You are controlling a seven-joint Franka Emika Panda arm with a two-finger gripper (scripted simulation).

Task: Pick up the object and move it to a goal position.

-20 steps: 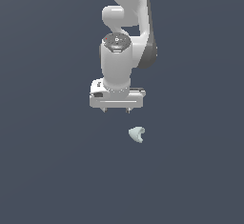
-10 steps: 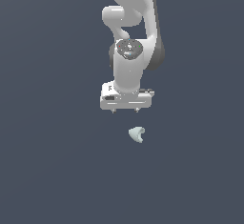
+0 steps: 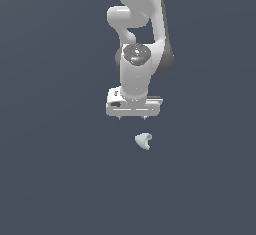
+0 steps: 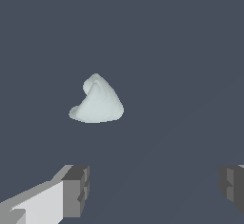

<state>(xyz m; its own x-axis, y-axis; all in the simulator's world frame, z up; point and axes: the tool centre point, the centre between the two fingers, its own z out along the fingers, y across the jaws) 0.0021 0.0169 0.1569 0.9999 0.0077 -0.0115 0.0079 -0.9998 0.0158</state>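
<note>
Exterior view: one white arm comes down from the top of the frame, wrist pointing downward, one end effector at its tip; two short dark fingertips poke out under the white hand body, set well apart, so released and holding nothing. One object, a small pale mint-white curved lump with a notch, lies on the plain dark grey-blue surface, just below the end effector and a little toward the exterior view's right, not touching it. No labels or writing readable on the arm or anywhere else; the wrist cap shows only a few tiny red and white specks, too small to read. Wrist view: the single object shows as a rounded wedge with a notch on one side, alone on the surface. Two grey fingers sit at opposite sides of the frame with a wide gap between; the object lies outside that gap, clear of both
</note>
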